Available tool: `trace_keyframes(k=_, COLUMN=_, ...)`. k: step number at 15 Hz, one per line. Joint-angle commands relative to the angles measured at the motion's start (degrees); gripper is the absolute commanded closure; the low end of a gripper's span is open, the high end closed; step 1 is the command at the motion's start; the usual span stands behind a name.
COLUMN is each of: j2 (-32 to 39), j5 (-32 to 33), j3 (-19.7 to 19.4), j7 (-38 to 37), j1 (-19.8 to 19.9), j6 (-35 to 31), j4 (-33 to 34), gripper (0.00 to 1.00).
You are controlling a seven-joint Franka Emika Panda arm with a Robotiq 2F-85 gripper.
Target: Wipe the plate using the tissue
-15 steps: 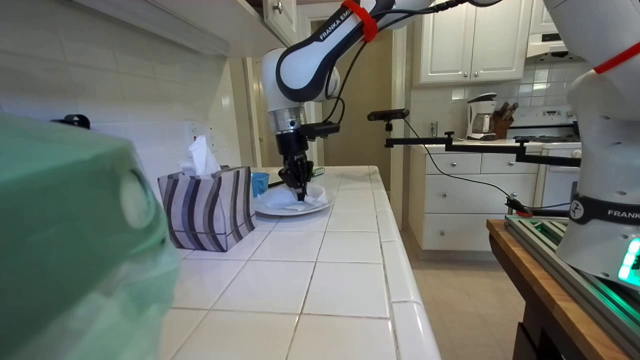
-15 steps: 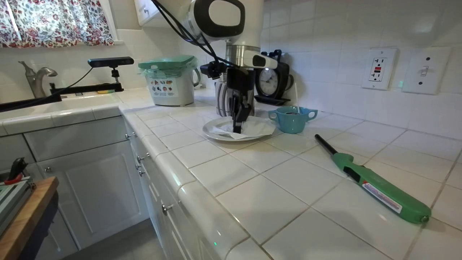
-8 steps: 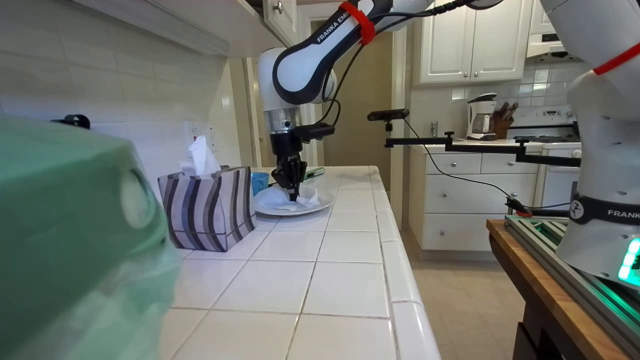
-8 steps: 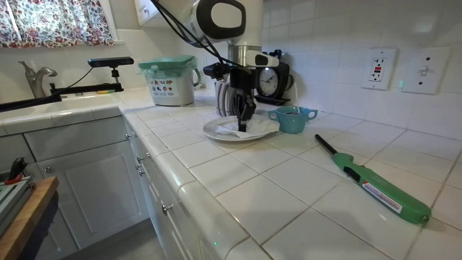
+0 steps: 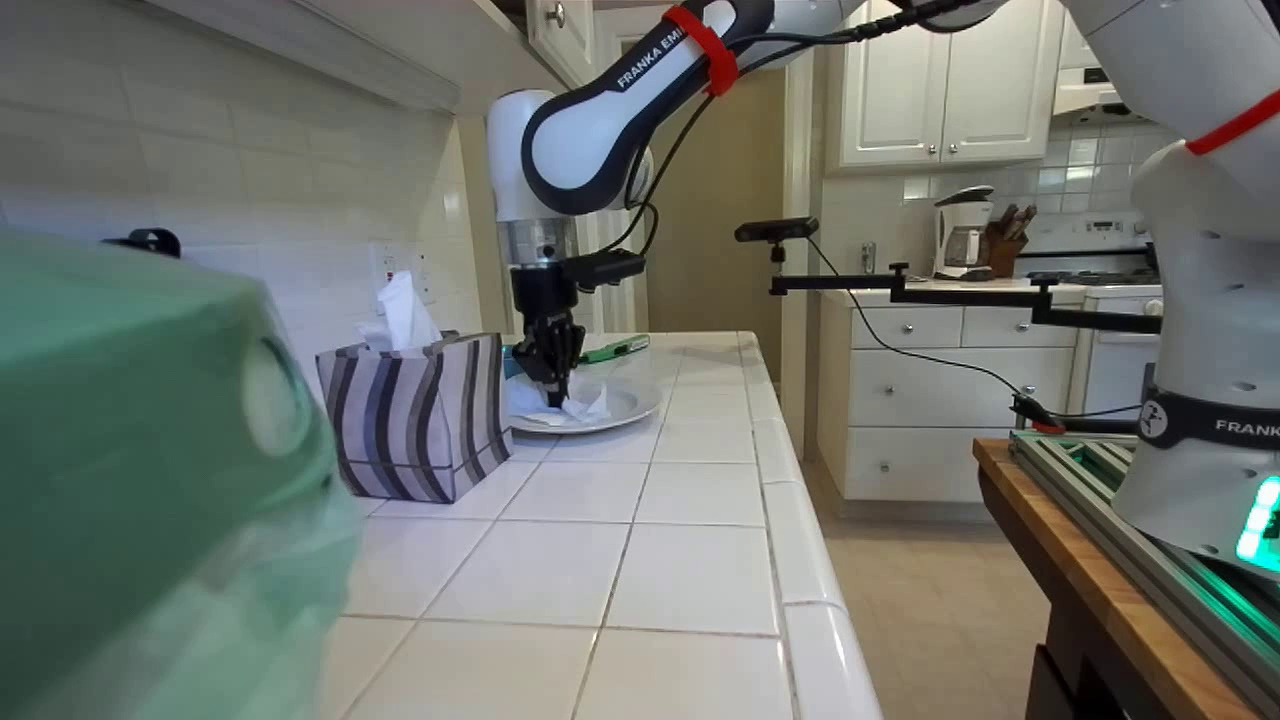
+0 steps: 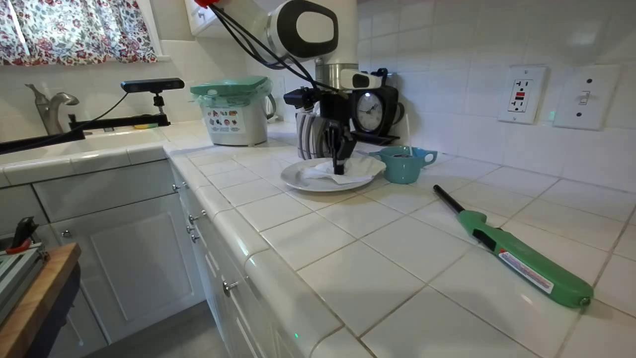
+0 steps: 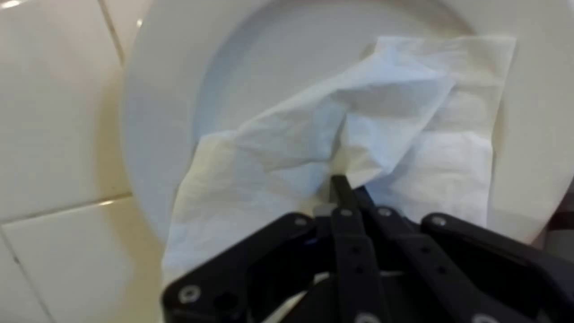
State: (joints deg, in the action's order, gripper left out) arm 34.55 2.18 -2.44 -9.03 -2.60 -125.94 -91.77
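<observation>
Now, pinch: the black two-fingered gripper (image 7: 350, 185) points down, its fingers pressed together on a raised fold of the crumpled white paper tissue (image 7: 300, 146).
Tissue: lying on the round, shallow, pale white plate (image 7: 157, 112), its loose sheet spread around the fingertips and reaching the rim on the side of the turquoise two-handled cup (image 6: 401, 168).
Uncovered part: in the wrist view, a good share of the well and rim shows bare; a brownish tinge near the top could be soil or shadow, I cannot tell.
Step in hand: the wiping stroke, by my judgement, with the grip already made.
Pressure: best light and level, so paper rather than hard fingertip meets the surface; pushing harder may tear the sheet or slide the plate over the white tiled counter (image 6: 348, 268).
Path: slow, overlapping arcs through the well first, then round the rim, with the loose sheet trailing behind the fold so it does not bunch.
Cup side: stop strokes short of the near handle, just beside the plate.
Box side: leave the wrist room near the striped purple-and-white tissue box (image 5: 415, 420).
</observation>
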Motion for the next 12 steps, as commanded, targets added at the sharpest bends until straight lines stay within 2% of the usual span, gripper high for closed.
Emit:
trace_keyframes(k=1, j2=0.9, j5=1.1, j3=1.2, j7=1.6, j1=-1.2, j6=-0.4, j4=0.7, gripper=1.00)
trace_keyframes(k=5, j2=-1.4, j5=-0.2, j3=2.4, j7=1.7, j1=-1.6, j6=1.5, j4=-2.1, gripper=1.00)
trace_keyframes(k=12, j2=-4.6, j5=-0.2, j3=1.2, j7=0.5, j1=0.0, j6=7.2, j4=-6.0, gripper=1.00)
